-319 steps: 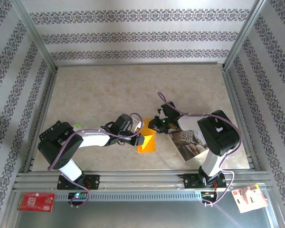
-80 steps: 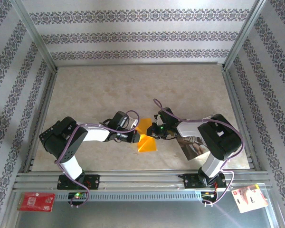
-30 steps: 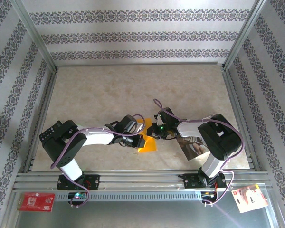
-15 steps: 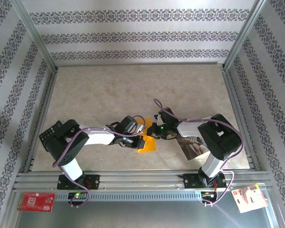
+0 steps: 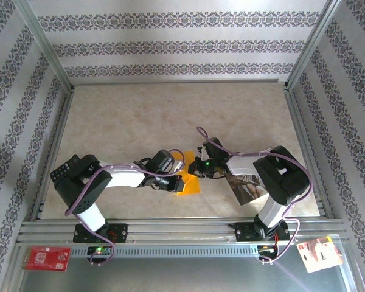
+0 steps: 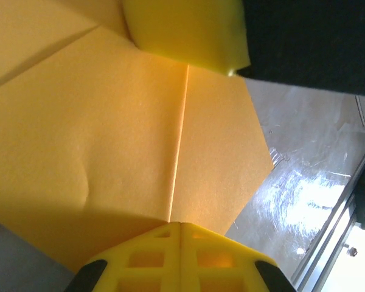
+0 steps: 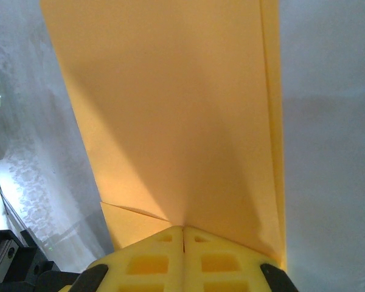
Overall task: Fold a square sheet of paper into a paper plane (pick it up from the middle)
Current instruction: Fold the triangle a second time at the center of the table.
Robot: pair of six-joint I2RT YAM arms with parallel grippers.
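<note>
Front-centre on the beige marbled table (image 5: 140,121), top view: one thin bright-orange square sheet of paper (image 5: 190,185), part-folded, with the left gripper (image 5: 177,180) and right gripper (image 5: 199,172) both at it.

Left wrist view: yellow fingers (image 6: 140,255) pressed together where the sheet's (image 6: 109,152) centre crease ends; nipping it or merely pressing, I cannot tell.

Right wrist view: jaws shut at the sheet's (image 7: 170,109) flat middle part.

My judgement: match the edges and run the crease slowly, or it skews.

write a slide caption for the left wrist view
Left pincer shut on the creased orange sheet of paper, marbled table beyond.
</note>
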